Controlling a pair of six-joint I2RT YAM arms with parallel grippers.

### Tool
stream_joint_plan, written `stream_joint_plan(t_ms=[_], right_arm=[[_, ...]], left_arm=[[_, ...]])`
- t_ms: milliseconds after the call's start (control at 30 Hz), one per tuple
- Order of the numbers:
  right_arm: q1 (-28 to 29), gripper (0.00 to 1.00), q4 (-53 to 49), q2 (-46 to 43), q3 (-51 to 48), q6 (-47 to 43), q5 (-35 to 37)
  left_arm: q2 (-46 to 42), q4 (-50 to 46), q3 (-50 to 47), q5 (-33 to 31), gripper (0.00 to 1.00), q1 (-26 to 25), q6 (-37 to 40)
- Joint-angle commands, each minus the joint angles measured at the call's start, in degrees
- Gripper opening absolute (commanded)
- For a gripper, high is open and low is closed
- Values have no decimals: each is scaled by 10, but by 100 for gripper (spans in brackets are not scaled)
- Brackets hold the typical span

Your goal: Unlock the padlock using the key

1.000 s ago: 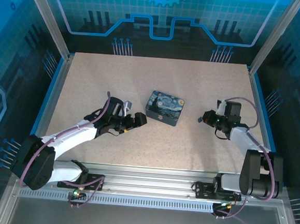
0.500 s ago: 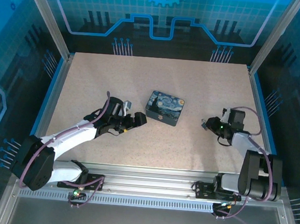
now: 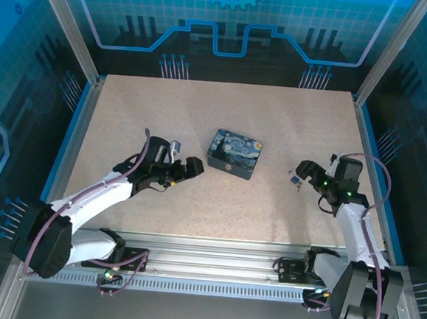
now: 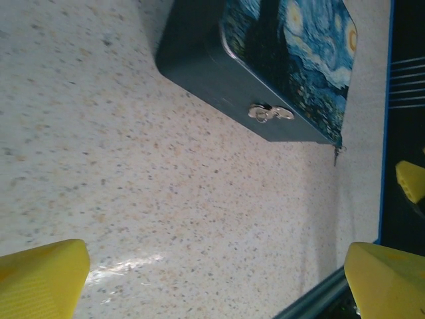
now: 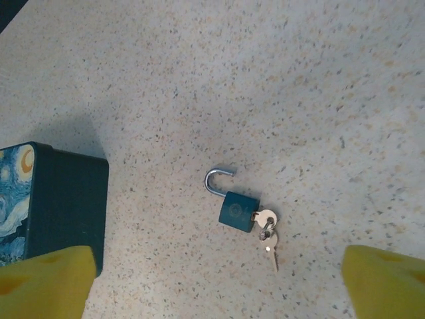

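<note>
Speckled table [image 5: 332,80]: right of the tin [image 5: 53,206] lies your padlock [image 5: 239,211], shackle open, key [image 5: 265,219] inserted; probably dense, rigid, slippery, so pinch its flat body. Left claw [image 4: 212,279] and right claw [image 5: 216,282]: released.

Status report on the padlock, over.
Left gripper open, empty. Right gripper open above padlock. Padlock on table, shackle open, key inserted. Tin box apart, not blocking.

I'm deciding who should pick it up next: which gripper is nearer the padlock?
Right. The right gripper hangs open over the padlock; the left gripper sits far off, on the other side of the tin box.
</note>
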Motion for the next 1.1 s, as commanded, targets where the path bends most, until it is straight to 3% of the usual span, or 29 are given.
stream_joint_plan(t_ms=[0,200,333,433,533,600,700,800,933,1067], right_arm=[[11,100,-53,-20,30,-26,37],[129,100,-121,-8,101,-61,247],[176,100,-122,5,140,-20,369],[186,100,-6,5,112,-103,360],[221,100,147,31,65,-241,389],[224,100,204,61,47,-262,405],[219,100,228,115,46,-263,402],[215,100,267,162,30,-250,427],[205,100,370,190,-20,-253,422],[193,100,475,201,-66,-277,386]], left_arm=[[-24,-68,42,-56,99,18,48],[-21,-175,124,-176,99,57,120],[-24,-185,159,-281,99,74,173],[-46,-107,127,-348,99,80,248],[-71,53,39,-415,99,86,337],[-77,167,-23,-440,99,101,369],[-50,314,-97,-426,99,132,405],[27,339,-103,-427,99,170,394],[110,457,-133,-434,99,183,416],[161,561,-153,-383,99,204,401]])
